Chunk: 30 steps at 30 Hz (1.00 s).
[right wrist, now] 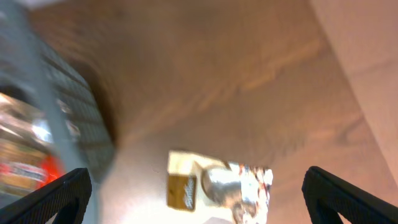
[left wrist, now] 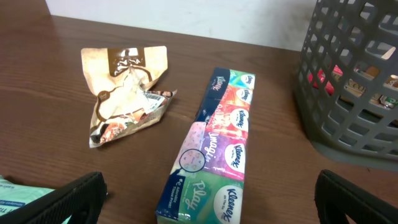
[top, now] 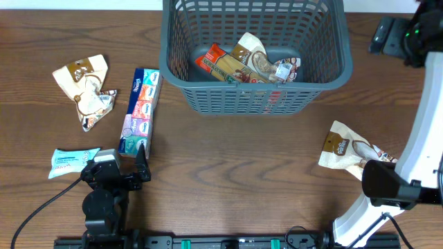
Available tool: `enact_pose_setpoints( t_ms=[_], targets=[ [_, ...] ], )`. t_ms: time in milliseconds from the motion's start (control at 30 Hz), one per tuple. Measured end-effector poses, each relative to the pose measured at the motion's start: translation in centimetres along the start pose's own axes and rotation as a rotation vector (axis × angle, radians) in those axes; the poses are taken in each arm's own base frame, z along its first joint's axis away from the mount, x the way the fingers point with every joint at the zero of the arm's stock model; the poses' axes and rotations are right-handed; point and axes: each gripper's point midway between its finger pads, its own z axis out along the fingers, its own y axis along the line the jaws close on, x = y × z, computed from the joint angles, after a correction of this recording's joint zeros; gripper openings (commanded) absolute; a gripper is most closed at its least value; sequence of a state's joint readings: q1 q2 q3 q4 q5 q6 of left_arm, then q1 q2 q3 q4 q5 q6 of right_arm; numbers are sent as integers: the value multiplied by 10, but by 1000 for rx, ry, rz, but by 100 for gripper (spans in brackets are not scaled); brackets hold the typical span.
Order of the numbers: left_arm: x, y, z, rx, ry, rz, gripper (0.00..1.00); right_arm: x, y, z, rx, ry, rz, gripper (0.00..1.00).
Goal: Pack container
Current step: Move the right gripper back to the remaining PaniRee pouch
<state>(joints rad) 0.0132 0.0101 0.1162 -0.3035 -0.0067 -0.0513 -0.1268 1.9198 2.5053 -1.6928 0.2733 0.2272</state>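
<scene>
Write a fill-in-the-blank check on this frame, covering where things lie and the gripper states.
1. The Kleenex pack lies on the ___ arm's side of the basket.
2. The left gripper and the right gripper are both ___.
3. The beige packet near the right gripper lies ___ the basket.

Missing words: left; open; outside.

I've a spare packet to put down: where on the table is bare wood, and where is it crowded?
Bare: the wide stretch in front of the basket, between the tissue pack and the right-hand packet. Crowded: the left side, with the crumpled packet and teal packet.
</scene>
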Motion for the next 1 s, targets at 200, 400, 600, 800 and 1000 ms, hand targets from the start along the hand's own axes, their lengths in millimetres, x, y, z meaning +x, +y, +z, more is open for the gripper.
enact_pose_setpoints(
  t_ms=[200, 400, 600, 800, 1000],
  targets=[
    [0, 0, 0, 0, 0, 0, 99, 38, 12, 45, -32, 203, -214, 99],
    [0, 0, 0, 0, 0, 0, 99, 52, 10, 58, -18, 272, -144, 99],
    [0, 0, 0, 0, 0, 0, 98, 51, -5, 60, 86, 264, 286, 99],
    [0, 0, 0, 0, 0, 0, 99, 51, 10, 61, 64, 279, 711, 99],
    [0, 0, 0, 0, 0, 0, 99, 40, 15, 63, 40, 244, 833, 99]
  ],
)
